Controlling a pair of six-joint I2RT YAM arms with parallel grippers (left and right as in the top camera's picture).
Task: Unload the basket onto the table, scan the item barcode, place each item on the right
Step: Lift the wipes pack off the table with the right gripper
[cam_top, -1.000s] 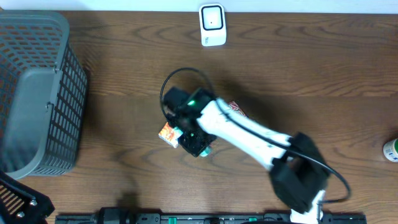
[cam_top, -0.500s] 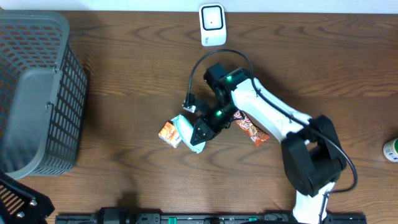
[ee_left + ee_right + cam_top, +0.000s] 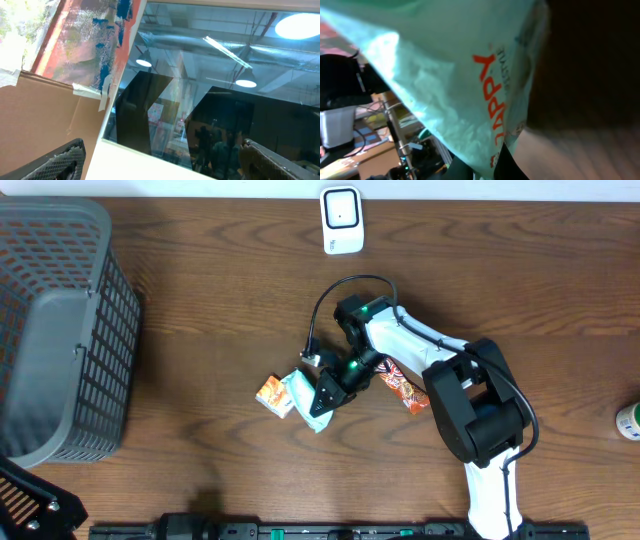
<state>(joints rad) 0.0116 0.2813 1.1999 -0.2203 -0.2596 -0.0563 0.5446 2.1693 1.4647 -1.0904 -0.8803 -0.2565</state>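
Right gripper [image 3: 325, 393] pinched shut on the mint packet [image 3: 303, 400]
Thin and crinkly, it could slip free, or meet the scanner [image 3: 341, 221] barcode-side away

A second ago my right arm lay stretched across the middle of the table, hiding what was under it. Now it is folded back, with its elbow a forearm's length to the right of the wrist and the cable looped above. My right gripper [image 3: 322, 398] has swung round to point down-left, and the pale green packet [image 3: 298, 388] it clamps is uncovered, as is the red snack wrapper [image 3: 402, 390]. Over the last half second the packet has shifted only slightly.
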